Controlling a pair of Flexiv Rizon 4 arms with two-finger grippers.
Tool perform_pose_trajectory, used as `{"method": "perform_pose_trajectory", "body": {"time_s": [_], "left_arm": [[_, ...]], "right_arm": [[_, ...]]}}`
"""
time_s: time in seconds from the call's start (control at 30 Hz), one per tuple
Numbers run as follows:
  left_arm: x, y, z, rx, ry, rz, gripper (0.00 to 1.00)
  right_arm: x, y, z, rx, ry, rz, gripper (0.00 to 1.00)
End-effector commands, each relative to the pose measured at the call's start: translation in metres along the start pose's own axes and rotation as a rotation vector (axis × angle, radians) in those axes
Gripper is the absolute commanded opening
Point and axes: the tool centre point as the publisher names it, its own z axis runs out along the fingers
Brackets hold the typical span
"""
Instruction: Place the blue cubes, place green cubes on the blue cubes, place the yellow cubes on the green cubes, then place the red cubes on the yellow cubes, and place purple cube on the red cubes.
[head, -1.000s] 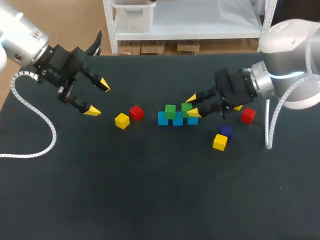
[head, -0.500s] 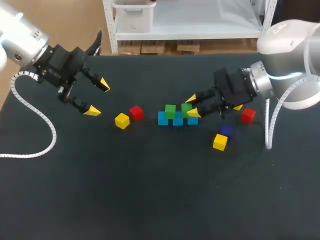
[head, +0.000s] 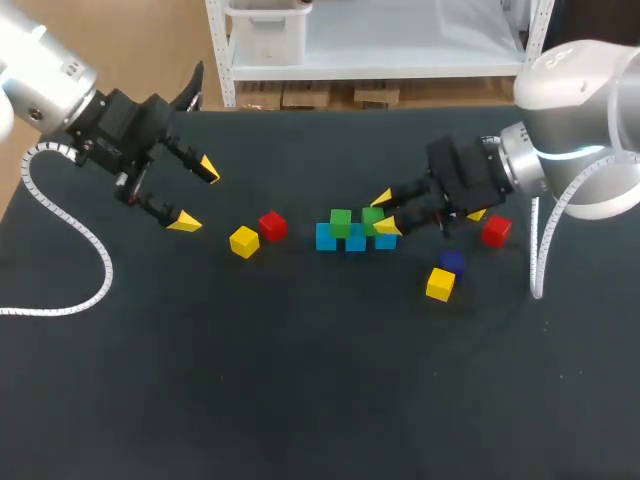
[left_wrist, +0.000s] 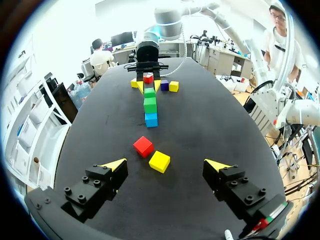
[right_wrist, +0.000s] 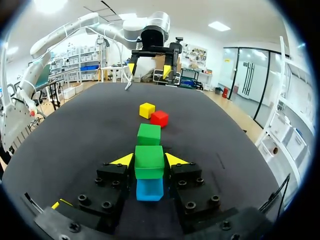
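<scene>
One: Two grippers to enter. Right gripper (head: 385, 212), state?

Two: Fingers closed on one green cube (right_wrist: 149, 161), with a yellow tip against each side. That cube sits across two blue cubes (right_wrist: 150, 189), the middle one and the end piece of the blue row (head: 355, 240) nearest the right arm.

One: Row contents?

Two: Three blue cubes in a line, with gaps between them. A second green cube (head: 340, 222) sits on top of the row toward its other end, just beside the gripped one.

One: Loose stock by the right arm?

Two: One red cube (head: 495, 231), one purple cube (head: 452, 261) and two yellow cubes (head: 439, 284). All four lie on the table (head: 320, 400) near one another, with the purple between the red and one of the yellows.

One: Left gripper (head: 195, 195)?

Two: Fingers spread wide with nothing between them. It hangs above the table, well apart from the row.

One: Stock between it and the row?

Two: A third yellow cube (head: 243, 241) and a second red cube (head: 272, 225), just beside each other. The red is the nearer to the row.
</scene>
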Motion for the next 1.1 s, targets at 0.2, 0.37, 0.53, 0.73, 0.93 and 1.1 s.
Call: {"method": "perform_pose_trajectory", "body": {"time_s": [0.2, 0.37, 0.53, 0.73, 0.93, 1.1], "left_arm": [[0.001, 0.001, 0.000, 0.002, 0.000, 0.001, 1.00], [0.001, 0.001, 0.000, 0.002, 0.000, 0.001, 1.00], [0.001, 0.001, 0.000, 0.002, 0.000, 0.001, 1.00], [0.001, 0.001, 0.000, 0.002, 0.000, 0.001, 1.00], [0.001, 0.001, 0.000, 0.002, 0.000, 0.001, 1.00], [0.001, 0.001, 0.000, 0.002, 0.000, 0.001, 1.00]], "right_arm": [[-0.001, -0.003, 0.002, -0.004, 0.001, 0.000, 0.41], [-0.001, -0.004, 0.001, -0.001, 0.003, -0.002, 0.36], [-0.001, -0.004, 0.000, -0.004, 0.003, 0.000, 0.87], [-0.004, 0.000, -0.008, -0.032, -0.019, 0.008, 1.00], [-0.008, 0.014, -0.036, -0.044, -0.048, 0.057, 1.00], [-0.003, 0.023, -0.071, -0.034, -0.015, 0.068, 1.00]]}}
